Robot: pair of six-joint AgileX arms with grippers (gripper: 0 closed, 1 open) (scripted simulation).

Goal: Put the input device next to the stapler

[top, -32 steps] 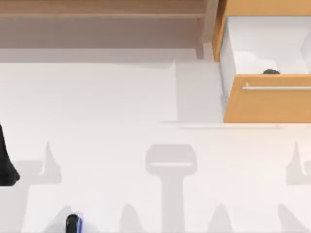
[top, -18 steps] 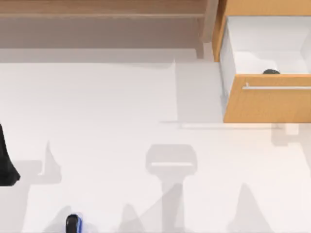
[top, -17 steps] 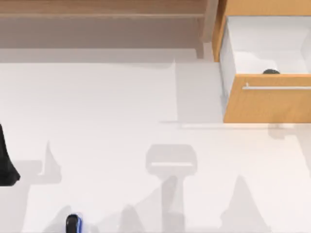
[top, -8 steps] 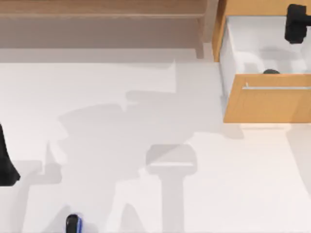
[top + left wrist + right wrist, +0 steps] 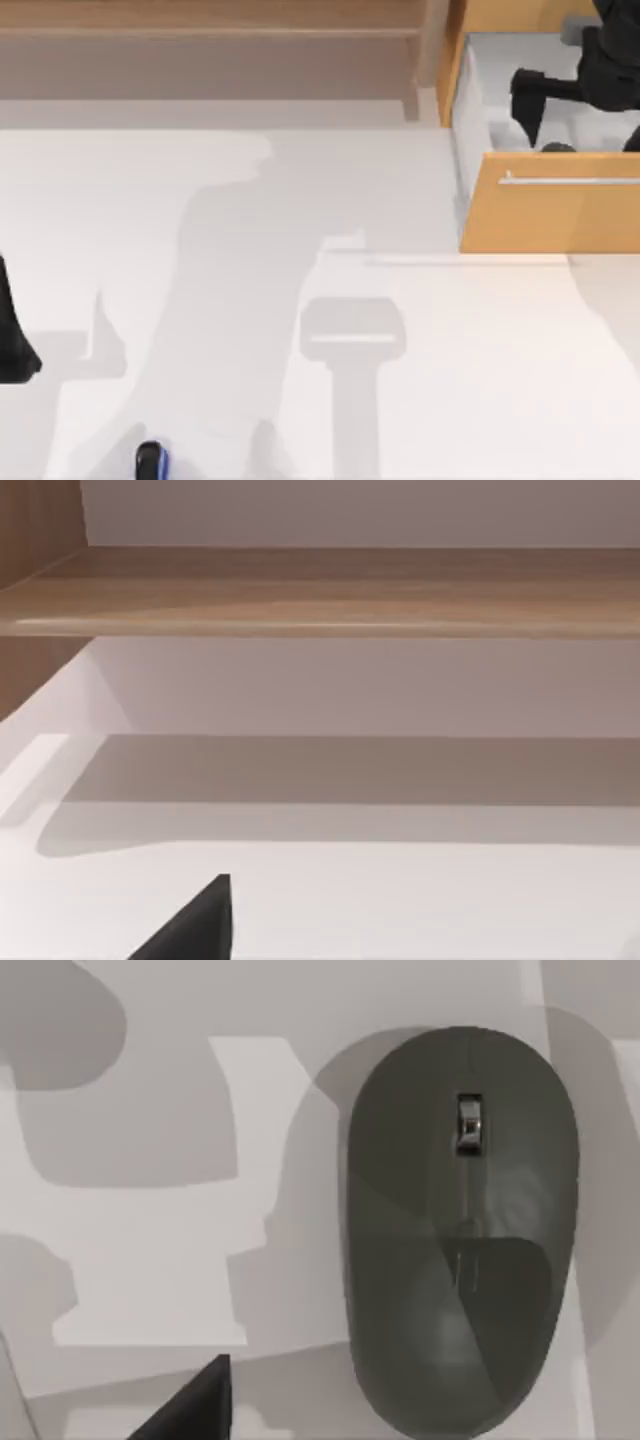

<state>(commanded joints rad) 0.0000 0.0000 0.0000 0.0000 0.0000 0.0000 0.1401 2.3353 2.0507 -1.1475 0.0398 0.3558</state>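
Grey mouse in open drawer, right hand above it

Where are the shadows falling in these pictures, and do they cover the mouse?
Top view: a broad grey arm shadow crosses the table diagonally, ending near the stapler; the right gripper darkens the open drawer. Right wrist view: overlapping hard-edged shadows lie around and partly over the mouse.

open wooden drawer top right; white table; perhaps shelf behind.
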